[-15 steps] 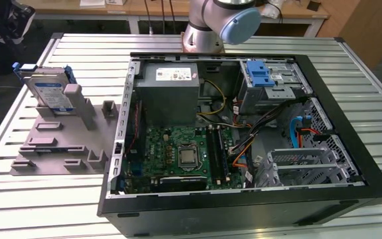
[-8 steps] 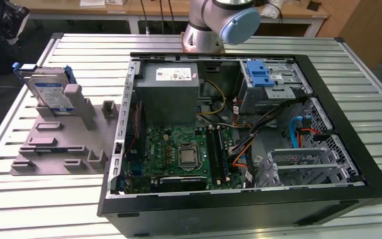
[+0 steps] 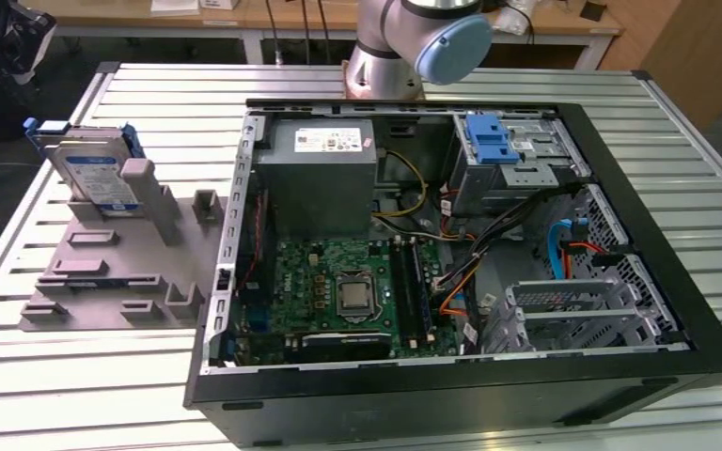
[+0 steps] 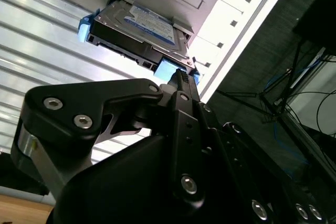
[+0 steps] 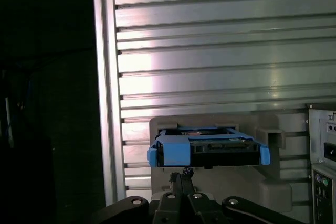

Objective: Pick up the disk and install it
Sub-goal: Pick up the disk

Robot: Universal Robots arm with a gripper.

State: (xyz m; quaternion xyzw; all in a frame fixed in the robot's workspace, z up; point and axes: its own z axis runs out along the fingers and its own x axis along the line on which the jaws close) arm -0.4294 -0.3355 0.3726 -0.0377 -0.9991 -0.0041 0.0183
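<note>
Exterior view: the disk [image 3: 91,174] stands on edge in a grey holder [image 3: 123,282] on the counter [image 3: 185,94], beside the computer case [image 3: 462,381]; second wrist view: the tool [image 4: 184,75] looks closed and empty, near the disk's blue rail [image 4: 168,69]; first wrist view: that end faces it; likely rigid, dense, shock-sensitive; grip across the rails.

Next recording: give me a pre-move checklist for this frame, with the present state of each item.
1. Disk upright in the grey holder, beside the computer case: ok.
2. End effector holds nothing: ok.
3. Jaws open for a grasp: not ok, they are shut.
4. End effector pointed at the disk's blue-railed edge, in both wrist views: ok.
5. Drive cage free to receive the disk: cannot tell.
</note>
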